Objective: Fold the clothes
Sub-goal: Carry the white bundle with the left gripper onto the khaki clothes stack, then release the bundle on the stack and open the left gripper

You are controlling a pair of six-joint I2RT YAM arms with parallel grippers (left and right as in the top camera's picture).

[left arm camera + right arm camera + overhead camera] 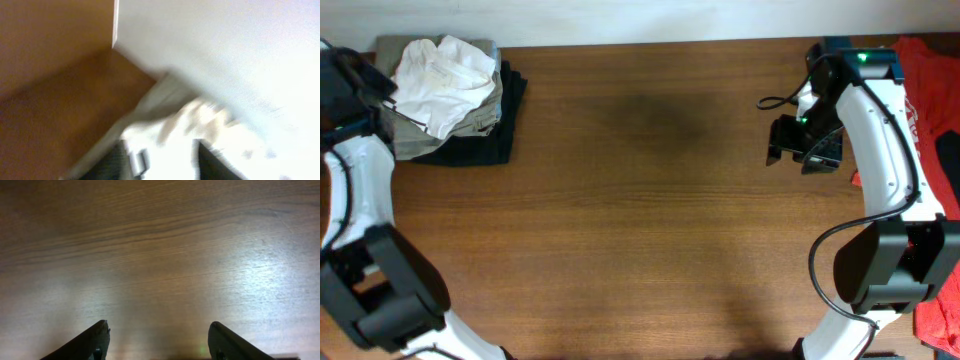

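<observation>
The white T-shirt (445,70) lies crumpled on top of a stack of folded garments at the table's far left corner. My left gripper (386,95) is at the shirt's left edge. In the blurred left wrist view its fingers (167,157) are apart, with white cloth (200,120) between and beyond them. I cannot make out the shirt's chest print. My right gripper (800,145) hangs open and empty over bare wood at the far right. Its two fingertips (157,330) show only table between them.
Under the white shirt are a khaki folded garment (470,120) and a black one (480,148). A red T-shirt (925,70) lies at the table's right edge, partly under the right arm. The wooden table (640,220) spans the middle. A pale wall (225,45) lies beyond the table's far edge.
</observation>
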